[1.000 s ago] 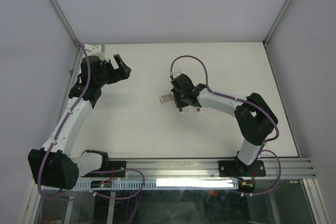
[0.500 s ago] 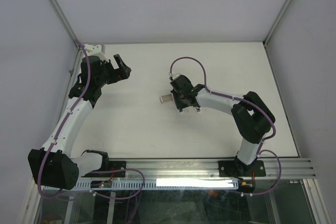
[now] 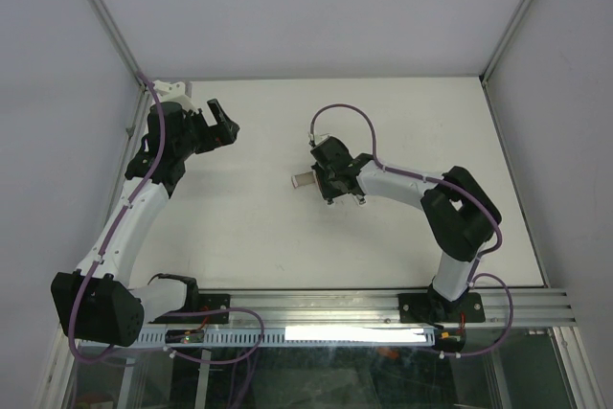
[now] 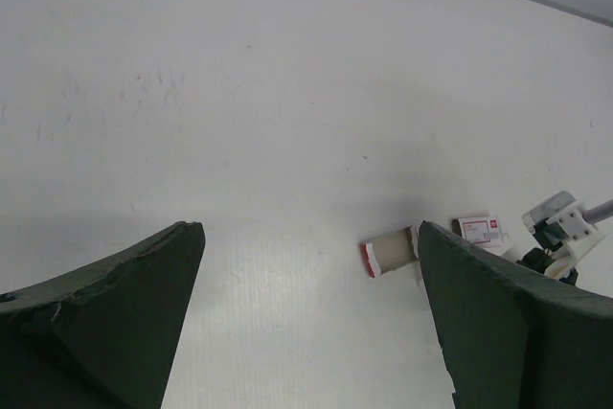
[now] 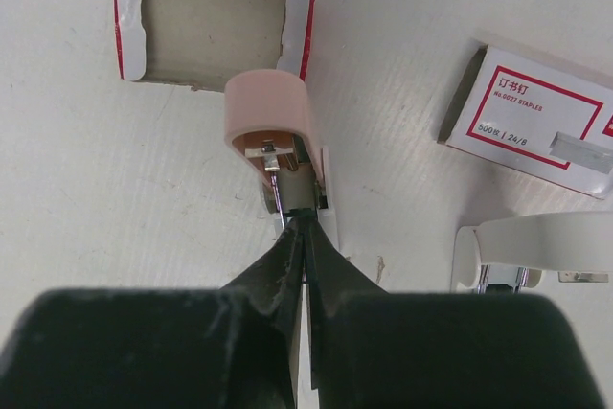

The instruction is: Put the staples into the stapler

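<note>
Left fingers (image 4: 134,304) released, spread wide, hanging over bare surface (image 4: 239,93) at the far left, well apart from the task things; the top view shows them (image 3: 222,122) beside the left wall.

Right fingers (image 5: 283,270) clenched tight together, tips at the metal part inside the near end of the stapler (image 5: 271,107); cannot tell if anything thin is pinched between them; only a pale sliver shows along the seam.

Stapler is small and pink, lying on the surface mid-table, rounded pink end pointing away from the fingers, a white part running along its right side.

Greyish inner tray (image 5: 206,31) lies just beyond the stapler, red-and-white flaps at both ends, its near edge touching or overlapped by the pink tip; also seen in the top view (image 3: 304,180) just left of the right arm's wrist.

Red-and-white sleeve (image 5: 536,107) lies to the right, apart from the stapler, label up; a short grey strip (image 5: 581,153) rests on its lower right corner.

A white rounded piece (image 5: 536,237) sits just below the sleeve; cannot tell what it is.
</note>
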Available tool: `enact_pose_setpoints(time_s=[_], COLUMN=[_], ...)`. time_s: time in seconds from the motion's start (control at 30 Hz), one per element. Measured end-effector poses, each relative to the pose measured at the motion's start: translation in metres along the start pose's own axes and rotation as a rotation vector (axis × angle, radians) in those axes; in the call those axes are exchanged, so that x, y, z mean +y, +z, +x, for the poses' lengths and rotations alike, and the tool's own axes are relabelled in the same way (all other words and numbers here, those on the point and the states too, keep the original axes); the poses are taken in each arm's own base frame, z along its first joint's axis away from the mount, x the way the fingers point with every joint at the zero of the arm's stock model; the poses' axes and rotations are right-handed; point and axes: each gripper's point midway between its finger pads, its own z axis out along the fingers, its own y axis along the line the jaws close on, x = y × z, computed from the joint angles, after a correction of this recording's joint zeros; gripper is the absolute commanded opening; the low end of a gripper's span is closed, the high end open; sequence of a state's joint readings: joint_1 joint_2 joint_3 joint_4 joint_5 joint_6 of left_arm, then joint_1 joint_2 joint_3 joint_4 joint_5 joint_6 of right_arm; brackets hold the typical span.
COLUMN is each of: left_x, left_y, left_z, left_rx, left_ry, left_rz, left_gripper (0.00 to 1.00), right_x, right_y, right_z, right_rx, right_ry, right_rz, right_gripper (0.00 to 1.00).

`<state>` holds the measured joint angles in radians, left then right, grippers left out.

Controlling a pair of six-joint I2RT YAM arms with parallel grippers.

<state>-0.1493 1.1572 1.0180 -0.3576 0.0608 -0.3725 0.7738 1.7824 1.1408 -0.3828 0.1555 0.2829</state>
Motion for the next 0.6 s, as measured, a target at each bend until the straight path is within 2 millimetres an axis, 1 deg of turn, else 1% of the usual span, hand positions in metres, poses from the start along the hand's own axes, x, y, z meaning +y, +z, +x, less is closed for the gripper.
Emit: enact_pose_setpoints(time_s=[0.13, 0.23, 0.37, 0.43, 0.47, 0.53, 0.6], left_x=[0.0, -0.001, -0.007, -0.017, -0.026, -0.05, -0.076], left_y=[0.0, 0.0, -0.003, -0.006, -0.008, -0.011, -0.013], left_z=[0.0, 0.0, 0.004, 0.007, 0.01, 0.022, 0.038], left_rx=[0.0, 0.002, 0.003, 0.001, -0.002, 0.001, 0.016], left_ry=[0.0, 0.004, -0.002, -0.016, -0.018, -0.021, -0.019], left_rz=[0.001, 0.006, 0.04, 0.073, 0.098, 0.17, 0.249], left_gripper=[0.99, 0.99, 0.99, 0.99, 0.99, 0.99, 0.99], right_x=[0.0, 0.001, 0.001, 0.002, 0.002, 0.003, 0.002], right_y=[0.0, -0.001, -0.008, -0.018, -0.024, -0.041, -0.06], right_z=[0.0, 0.0, 0.0, -0.005, -0.008, -0.019, -0.031], right_rx=[0.0, 0.001, 0.004, -0.01, -0.024, -0.066, -0.115], right_ry=[0.0, 0.0, 0.003, 0.006, 0.008, 0.018, 0.033], right_rz=[0.0, -0.005, -0.015, -0.027, -0.034, -0.053, -0.072], right_gripper=[0.04, 0.08, 0.2, 0.24, 0.26, 0.31, 0.35])
